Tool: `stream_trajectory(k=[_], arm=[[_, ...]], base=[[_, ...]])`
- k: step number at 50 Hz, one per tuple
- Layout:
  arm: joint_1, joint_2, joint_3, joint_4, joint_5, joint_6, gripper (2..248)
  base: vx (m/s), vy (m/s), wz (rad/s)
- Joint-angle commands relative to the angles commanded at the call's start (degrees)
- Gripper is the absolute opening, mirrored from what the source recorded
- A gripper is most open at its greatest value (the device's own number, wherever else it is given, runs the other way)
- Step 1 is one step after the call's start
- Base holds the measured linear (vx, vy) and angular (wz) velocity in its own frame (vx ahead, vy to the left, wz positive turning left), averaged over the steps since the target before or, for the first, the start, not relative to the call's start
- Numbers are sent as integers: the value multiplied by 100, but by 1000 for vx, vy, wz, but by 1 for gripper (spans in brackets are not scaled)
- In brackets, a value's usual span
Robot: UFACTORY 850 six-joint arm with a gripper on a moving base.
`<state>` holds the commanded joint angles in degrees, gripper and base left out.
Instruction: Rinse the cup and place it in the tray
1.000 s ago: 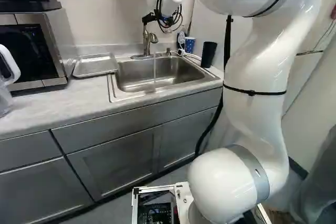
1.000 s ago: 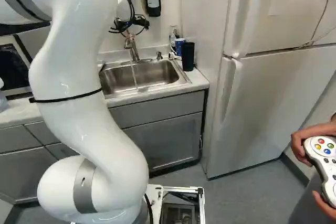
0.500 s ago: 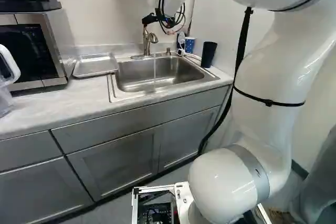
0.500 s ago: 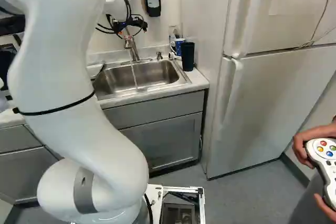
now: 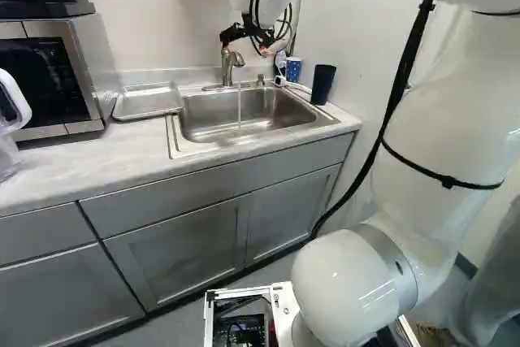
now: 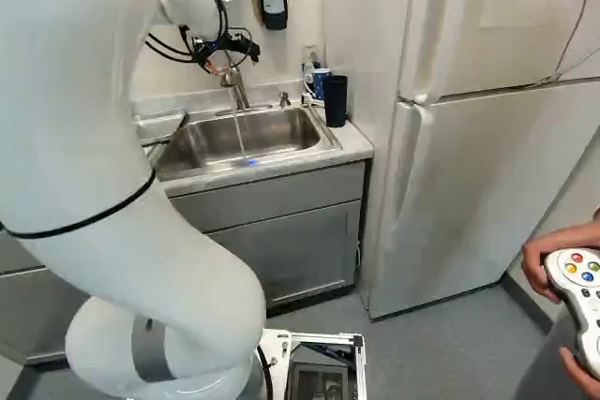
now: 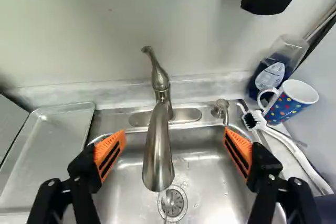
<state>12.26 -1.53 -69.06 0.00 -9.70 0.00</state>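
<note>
Above the sink's faucet, my gripper (image 5: 234,32) hangs at the back wall. In the wrist view the gripper (image 7: 175,148) is open, its orange pads wide apart on either side of the faucet spout, nothing gripped. A dotted blue-and-white cup (image 7: 292,102) with a handle stands upright at the sink's back corner, beyond one finger. Beside it is a dark tumbler (image 5: 322,84). The metal tray (image 5: 148,101) lies flat on the counter, on the sink's other side. Water (image 5: 239,109) runs from the faucet (image 7: 159,145) into the sink (image 5: 244,111).
A white-handled brush (image 7: 286,142) and a clear-and-blue bottle (image 7: 274,69) are near the cup. The microwave (image 5: 49,79) is beyond the tray, a clear pitcher (image 5: 10,132) on the counter's near part. A fridge (image 6: 487,175) stands right of the sink; hands hold a controller (image 6: 577,278).
The arm's large links have swung rightward in the left base view and leftward in the right base view. The gripper has shifted slightly by the faucet. The base has not moved.
</note>
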Motion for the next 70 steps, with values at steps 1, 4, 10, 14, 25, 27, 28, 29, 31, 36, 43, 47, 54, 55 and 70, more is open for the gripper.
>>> stream_trajectory(k=[1, 4, 10, 14, 25, 27, 28, 29, 31, 36, 43, 47, 54, 55, 70], arm=[[3, 30, 30, 0, -13, 0, 247], [10, 121, 122, 0, -54, 0, 247], [18, 306, 307, 0, -136, 0, 247], [13, 430, 429, 0, -193, 0, 247], [-57, 757, 744, 0, -351, 0, 247], [-75, 818, 801, 0, -380, 0, 247], [-83, 848, 829, 0, -394, 0, 247], [-92, 878, 857, 0, -409, 0, 247], [-111, 939, 914, 0, -437, 0, 247], [-163, 1095, 1058, 0, -475, 0, 247], [-236, 1305, 1248, 0, -475, 0, 247], [-277, 1398, 1331, 0, -475, 0, 247], [-280, 1404, 1336, 0, -475, 0, 247], [-280, 1404, 1336, 0, -475, 0, 247], [-281, 1404, 1337, 0, -475, 0, 247]], base=[[0, 0, 0], [0, 0, 0], [0, 0, 0], [0, 0, 0], [0, 0, 0], [0, 0, 0], [0, 0, 0], [0, 0, 0], [0, 0, 0], [0, 0, 0], [0, 0, 0], [0, 0, 0], [0, 0, 0], [0, 0, 0], [0, 0, 0]])
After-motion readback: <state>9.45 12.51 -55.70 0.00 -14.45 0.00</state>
